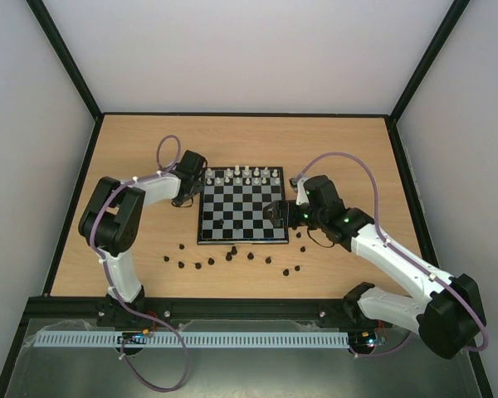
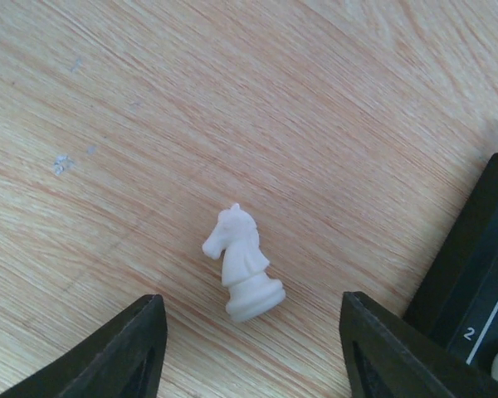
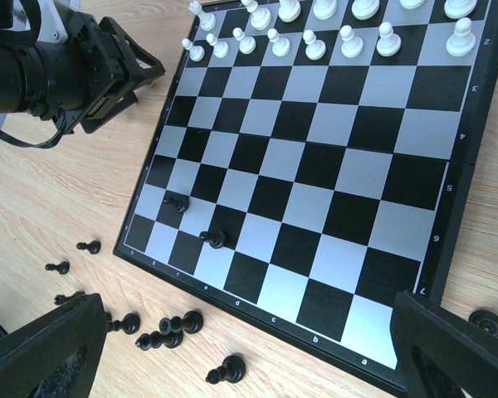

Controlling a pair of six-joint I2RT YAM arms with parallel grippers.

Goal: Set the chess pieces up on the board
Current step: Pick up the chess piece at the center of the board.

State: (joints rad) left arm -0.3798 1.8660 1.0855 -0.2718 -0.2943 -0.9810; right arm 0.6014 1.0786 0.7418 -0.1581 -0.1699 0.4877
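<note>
**A:** Top view first. Where do things stand?

**B:** The board (image 1: pixel 242 211) lies mid-counter (image 1: pixel 340 149). White pieces (image 1: pixel 241 177) fill most of its two rows toward the far edge. Black pieces (image 1: pixel 232 257) are strewn on the wood along the near edge. The left claw (image 1: pixel 183 201) hangs just off the board's left side, and the right claw (image 1: pixel 275 214) is over its right side.

**A:** And the left wrist?

**B:** A white knight (image 2: pixel 243 267) lies on its side on the counter, just beside the board's border. The claw's fingers are apart, one on either side of it, touching nothing.

**A:** So that's the step in hand?

**B:** I'd say so: fetching a stray white piece. Next the claw needs to come down square over the knight and close gently. Then it must lift clear of the border to reach the far row.

**A:** Right wrist?

**B:** Its fingers are spread wide too, and empty. Two black men (image 3: pixel 216 239) stand on the board's left half, toward the near edge. The rest lie off it, so I judge the black side barely begun.
</note>
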